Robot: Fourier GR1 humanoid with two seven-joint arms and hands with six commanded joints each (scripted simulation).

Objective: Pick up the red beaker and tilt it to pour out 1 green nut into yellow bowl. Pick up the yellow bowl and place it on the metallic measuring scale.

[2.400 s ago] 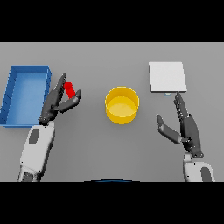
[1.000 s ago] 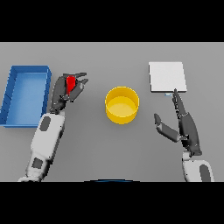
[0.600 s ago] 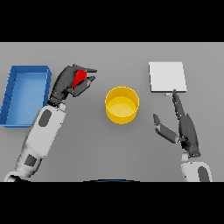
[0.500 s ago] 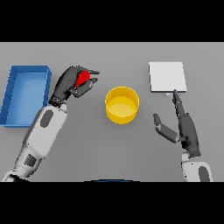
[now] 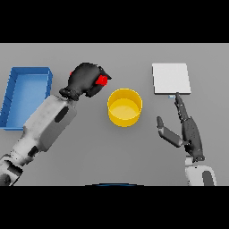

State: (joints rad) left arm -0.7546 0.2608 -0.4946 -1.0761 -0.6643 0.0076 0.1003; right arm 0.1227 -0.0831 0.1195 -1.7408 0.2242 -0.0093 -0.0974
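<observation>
My left hand (image 5: 85, 80) is shut on the red beaker (image 5: 103, 80), held in the air just left of the yellow bowl (image 5: 125, 107). Only a small red part of the beaker shows past the dark fingers; its tilt and any nut inside are hidden. The bowl stands on the table at the centre and looks empty. The metallic measuring scale (image 5: 171, 78), a pale square plate, lies at the far right. My right hand (image 5: 187, 129) is open, upright in front of the scale, to the right of the bowl, fingers pointing toward the scale.
A blue open tray (image 5: 27, 95) sits at the left edge of the table, behind my left forearm.
My left hand has lifted the red beaker off the table beside the tray and carried it right, toward the bowl. The right hand has stayed nearly still.
</observation>
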